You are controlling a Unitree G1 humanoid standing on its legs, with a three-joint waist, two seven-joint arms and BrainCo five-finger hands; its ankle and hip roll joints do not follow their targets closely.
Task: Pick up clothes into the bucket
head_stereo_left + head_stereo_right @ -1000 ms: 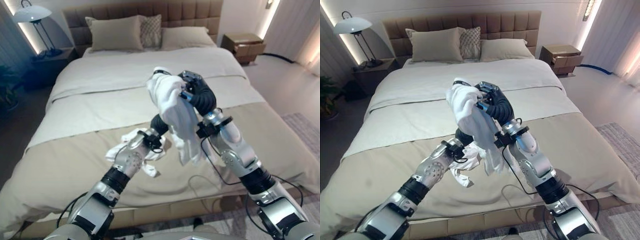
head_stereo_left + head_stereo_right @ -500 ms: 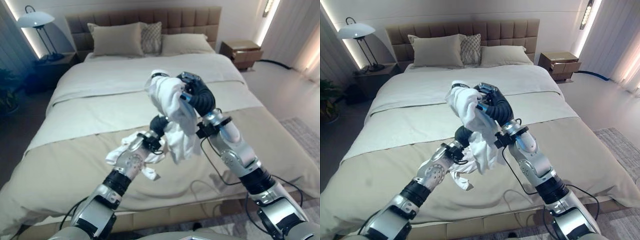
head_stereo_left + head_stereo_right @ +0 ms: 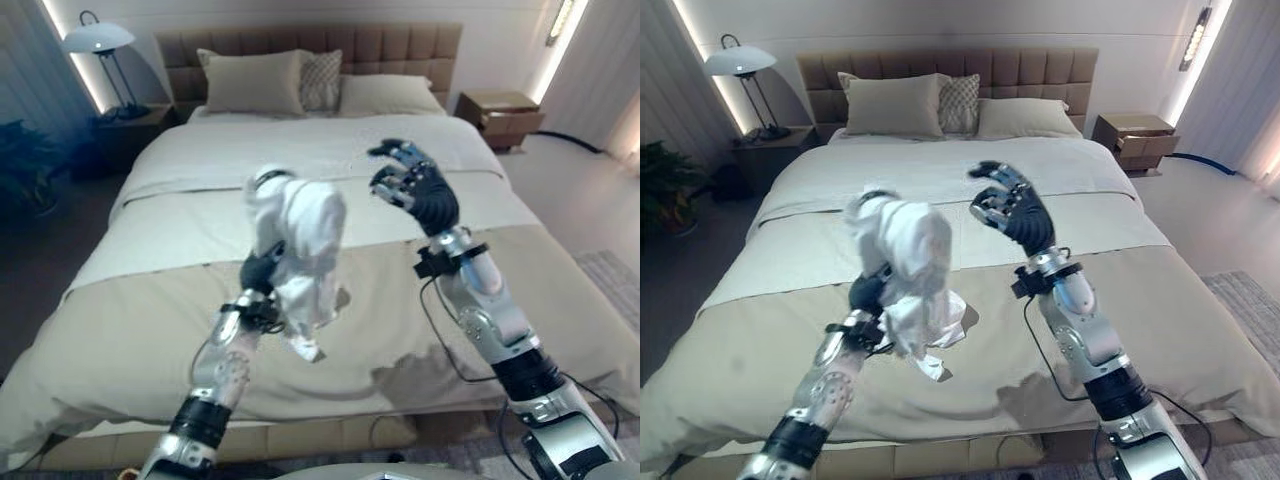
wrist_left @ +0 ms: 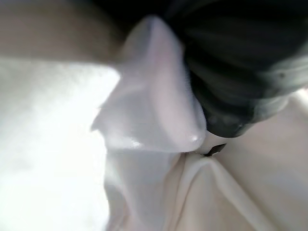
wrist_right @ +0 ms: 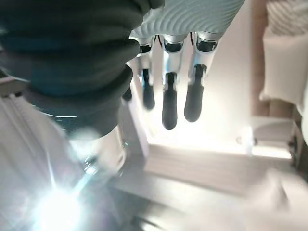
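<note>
R hand point(image 3: 1012, 210) has let go since 0.5 s ago: fingers spread, empty, raised over bed point(image 3: 1160, 290). White cloth point(image 3: 902, 260) now bunched on L hand point(image 3: 262, 275), held above bed; L fingers hidden in cloth, can't tell.

The bedroom was softly and evenly lit, with warm vertical strip lights point(image 3: 1193, 38) glowing at both wall corners behind the headboard and a white lamp point(image 3: 739, 60) standing unlit at the left, while the room's left edge fell into a dim bluish shade. The raised arms cast a soft dark shadow point(image 3: 415, 370) on the tan bed cover point(image 3: 120, 340) near its front edge. The left wrist view was blurred and partly blown out by the white cloth point(image 4: 149, 120), and the right wrist view held a hard starburst of glare point(image 5: 53, 209) with hazy, washed-out surroundings.
</note>
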